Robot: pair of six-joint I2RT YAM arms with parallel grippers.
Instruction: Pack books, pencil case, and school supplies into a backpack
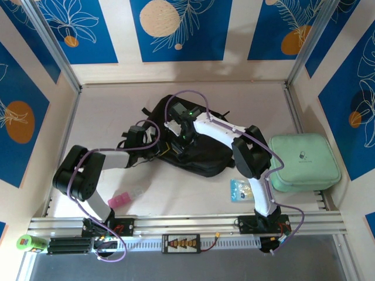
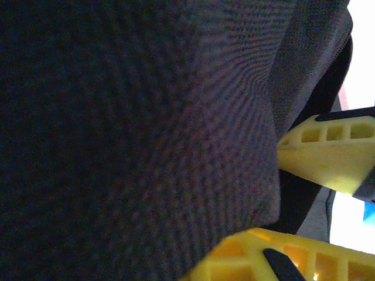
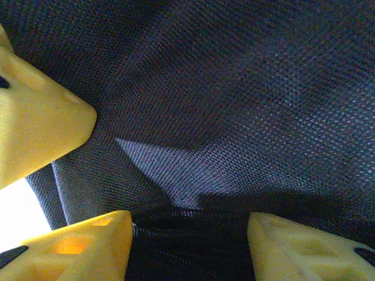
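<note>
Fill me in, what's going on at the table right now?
Both arms are working on the black backpack in the middle of the table. The left claw is shut on a fold of its fabric. The right claw is open, close against the bag's fabric. The mint-green case, a small blue packet and a pink item lie on the table outside the bag.

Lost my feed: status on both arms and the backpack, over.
Left jaws shut on backpack fabric. Right jaws open over it. Green case lies apart, to its right.
</note>
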